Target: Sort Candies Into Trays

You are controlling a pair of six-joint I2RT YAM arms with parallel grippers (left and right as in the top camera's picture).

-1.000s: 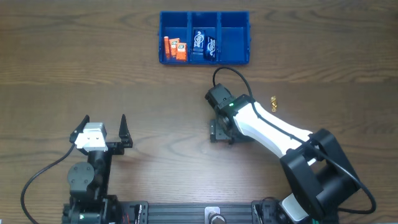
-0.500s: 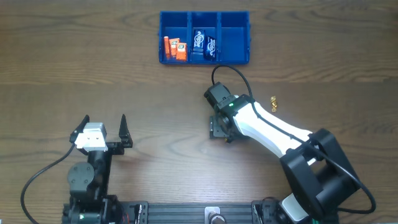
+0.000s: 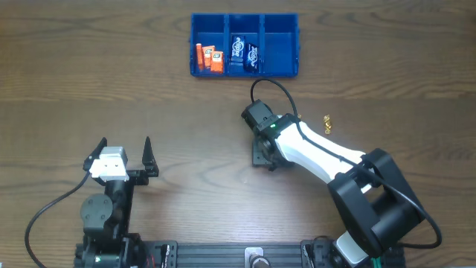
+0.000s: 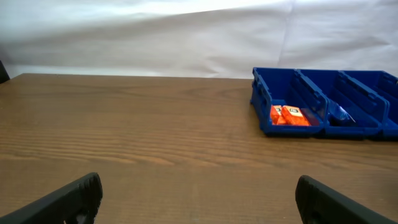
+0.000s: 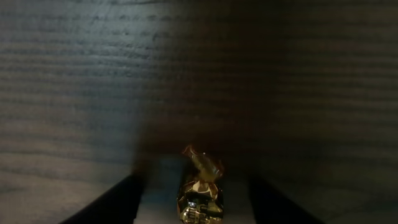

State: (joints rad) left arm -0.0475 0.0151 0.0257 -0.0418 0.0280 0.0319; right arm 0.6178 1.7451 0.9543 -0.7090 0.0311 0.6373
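A blue three-compartment tray [image 3: 282,46] stands at the far middle of the table, also the tray [image 4: 292,84] in the left wrist view. Orange candies [image 3: 209,59] lie in its left compartment and blue candies [image 3: 244,52] in the middle one. My right gripper [image 3: 262,157] is low over the table's centre. In its wrist view a gold-wrapped candy [image 5: 199,185] lies on the wood between its fingers, with a gap on each side; the right gripper [image 5: 196,208] is open. A second gold candy [image 3: 327,123] lies to the right of that arm. My left gripper [image 3: 125,152] is open and holds nothing.
The orange candies [image 4: 286,115] show in the tray's nearest compartment from the left wrist view. The right arm's black cable [image 3: 269,88] loops up toward the tray. Bare wooden table lies between the left gripper [image 4: 199,205] and the tray.
The right gripper has shifted slightly left and a little farther up the table. The left arm has not moved.
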